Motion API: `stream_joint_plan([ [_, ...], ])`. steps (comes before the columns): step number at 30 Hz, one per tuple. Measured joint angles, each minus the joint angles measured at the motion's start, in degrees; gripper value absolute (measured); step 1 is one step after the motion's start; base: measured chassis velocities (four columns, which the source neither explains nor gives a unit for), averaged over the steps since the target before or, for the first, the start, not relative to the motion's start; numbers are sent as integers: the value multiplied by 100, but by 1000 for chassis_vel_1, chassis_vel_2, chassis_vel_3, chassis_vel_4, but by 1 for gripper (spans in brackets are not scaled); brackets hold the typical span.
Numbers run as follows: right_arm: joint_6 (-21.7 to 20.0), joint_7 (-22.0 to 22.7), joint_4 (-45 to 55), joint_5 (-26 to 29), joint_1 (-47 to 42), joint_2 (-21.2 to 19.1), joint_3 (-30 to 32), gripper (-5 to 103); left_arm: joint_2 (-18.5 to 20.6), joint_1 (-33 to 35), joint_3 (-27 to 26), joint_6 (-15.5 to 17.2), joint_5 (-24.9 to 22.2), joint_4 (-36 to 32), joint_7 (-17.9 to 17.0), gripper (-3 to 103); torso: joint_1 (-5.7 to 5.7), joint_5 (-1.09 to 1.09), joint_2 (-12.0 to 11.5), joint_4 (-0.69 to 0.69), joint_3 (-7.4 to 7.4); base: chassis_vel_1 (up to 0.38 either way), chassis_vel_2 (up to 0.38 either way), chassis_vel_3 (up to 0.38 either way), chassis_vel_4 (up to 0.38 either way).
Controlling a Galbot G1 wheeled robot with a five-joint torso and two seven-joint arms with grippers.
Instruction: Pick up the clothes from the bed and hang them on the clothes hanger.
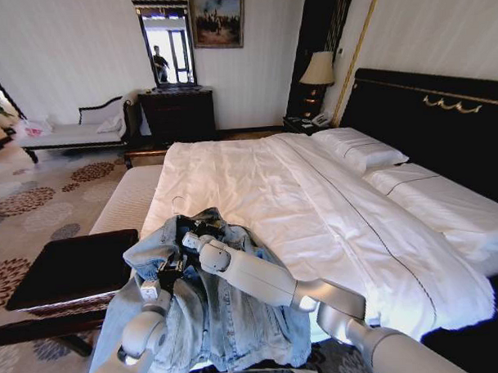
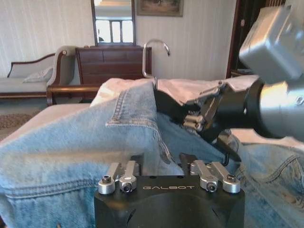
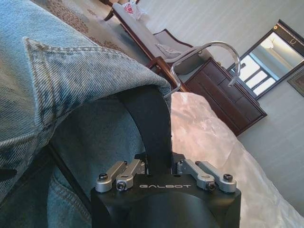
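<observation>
Right gripper (image 3: pixel 158 164) clamps thin black triangular hanger (image 3: pixel 151 124) inside light-blue denim jacket (image 1: pixel 196 311) at 6 o'clock; left gripper (image 2: pixel 159 168) opens at denim; hanging step, nxt needs lift.

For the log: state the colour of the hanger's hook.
Silver metal; the hook shows best in the right wrist view.

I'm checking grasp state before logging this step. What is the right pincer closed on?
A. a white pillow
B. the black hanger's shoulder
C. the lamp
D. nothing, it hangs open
B: the right pincer clamps the clothes hanger under the denim jacket's collar.
</observation>
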Motion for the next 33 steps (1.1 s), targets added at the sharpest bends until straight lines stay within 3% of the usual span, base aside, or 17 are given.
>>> stream_joint_plan([
  [2,9,0,0,-2,2,0,2,25,12,60,-43,2,-1,-76,6,46,0,-1,0,0,0,0,0,0,0],
  [6,39,-9,-11,-3,22,5,5,25,81,586,-486,83,-177,-774,212,69,0,-1,0,0,0,0,0,0,0],
  [8,43,-9,-11,-3,22,5,7,25,93,740,-617,112,-252,-944,303,74,0,-1,0,0,0,0,0,0,0],
  [9,49,-11,-11,-3,22,4,9,25,111,935,-821,132,-328,-1153,454,74,0,-1,0,1,0,0,0,0,0],
  [11,73,-12,-11,-4,18,-7,25,25,183,1359,-1505,157,-550,-1531,803,84,-1,0,0,2,0,0,0,0,0],
  [13,80,-13,-8,-5,11,-15,30,25,227,1444,-1731,163,-688,-1597,880,89,-1,0,0,4,0,0,0,0,0],
  [15,88,-18,40,-5,-14,-54,49,25,444,1507,-2290,176,-1216,-1624,990,94,-1,0,0,4,0,0,0,0,0],
  [17,90,-18,130,-5,-56,-138,83,25,795,1284,-2783,180,-1757,-1271,1052,100,-1,0,1,-2,0,0,0,0,0],
  [20,96,-19,178,-7,-82,-188,92,25,1107,1038,-3049,195,-2087,-704,1171,100,0,-1,0,-3,0,0,0,0,0],
  [25,98,-19,261,-8,-123,-247,92,25,1578,789,-3144,215,-2268,109,1602,100,1,-2,0,0,1,0,0,0,0],
  [28,98,-12,294,-10,-134,-263,92,25,2097,759,-3125,91,-2196,641,2318,100,0,-2,0,0,0,0,0,0,0],
  [29,98,-12,294,-10,-134,-263,92,25,2097,759,-3125,91,-2196,641,2318,100,0,-2,0,0,0,0,0,0,0],
  [32,108,-6,288,-27,-151,-225,103,25,2682,716,-3005,-256,-1970,1167,3284,100,0,-2,0,0,1,0,0,0,0],
  [33,108,-6,288,-27,-151,-225,103,25,2682,716,-3005,-256,-1970,1167,3284,100,0,-2,0,0,1,0,0,0,0],
])
